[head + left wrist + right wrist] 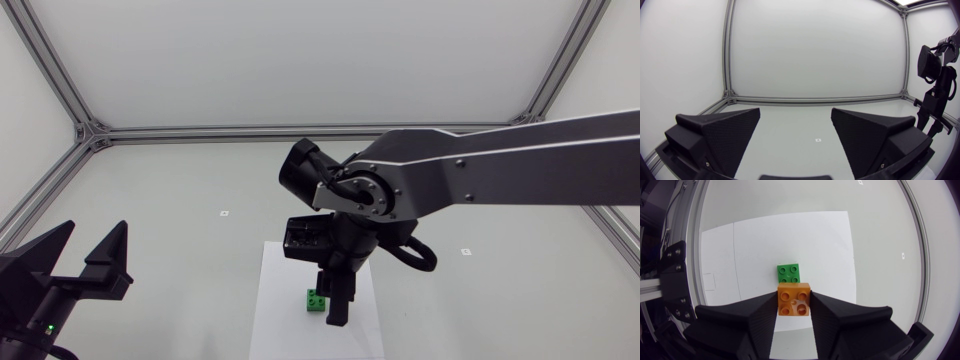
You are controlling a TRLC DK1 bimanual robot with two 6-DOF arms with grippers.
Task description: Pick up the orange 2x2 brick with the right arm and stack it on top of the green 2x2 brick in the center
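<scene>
In the right wrist view the orange 2x2 brick [794, 300] sits between the two black fingers of my right gripper [794, 311], which is shut on it, studs facing the camera. The green 2x2 brick [789, 273] lies just ahead of it on the white sheet [815, 240]. From above, my right gripper [335, 300] hangs over the sheet right beside the green brick [316, 299]; the orange brick is hidden by the fingers there. My left gripper [80, 258] rests open at the table's left, far from both bricks, with nothing between its fingers [720, 132].
The white sheet [280, 320] lies at the table's front centre. Aluminium frame rails [250, 132] run along the back and sides. Small markers [224, 212] dot the grey table surface.
</scene>
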